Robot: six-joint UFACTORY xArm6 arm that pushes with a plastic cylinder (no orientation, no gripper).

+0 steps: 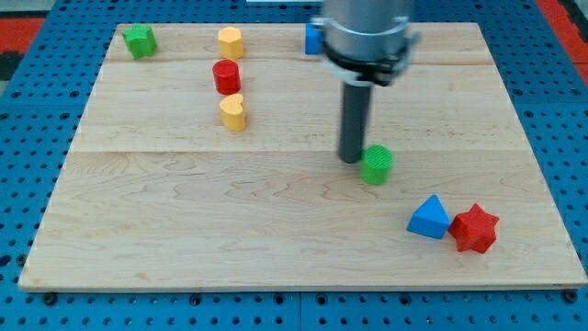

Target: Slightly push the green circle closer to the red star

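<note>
The green circle (377, 164) lies right of the board's middle. The red star (475, 229) lies at the lower right, touching a blue triangle (430, 219) on its left. My tip (352, 158) stands at the green circle's left edge, touching or nearly touching it, slightly above its centre. The rod rises straight up to the arm's grey body at the view's top.
A green star (140, 40) sits at the top left. A yellow block (231, 42), a red cylinder (226, 76) and a yellow heart (233, 112) line up in the upper left. A blue block (314, 39) is partly hidden behind the arm. The wooden board (184, 211) rests on a blue pegboard.
</note>
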